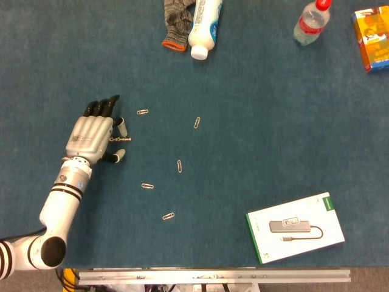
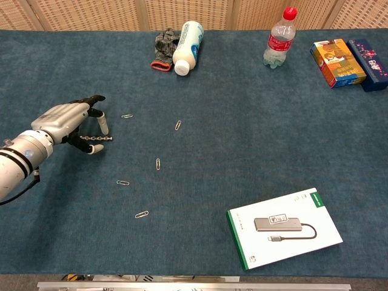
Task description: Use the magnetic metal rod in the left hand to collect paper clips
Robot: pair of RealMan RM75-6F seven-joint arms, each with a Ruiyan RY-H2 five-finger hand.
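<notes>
My left hand is down at the table's left side with its fingers open around a short beaded metal rod, whose tip points right. Several paper clips lie loose on the blue cloth: one just right of the fingertips, one further right, one in the middle, one below the hand, and one nearest the front edge. No clip hangs on the rod. My right hand shows in neither view.
A white bottle lies beside a grey glove at the back. A water bottle and boxes stand back right. A white boxed USB hub lies front right.
</notes>
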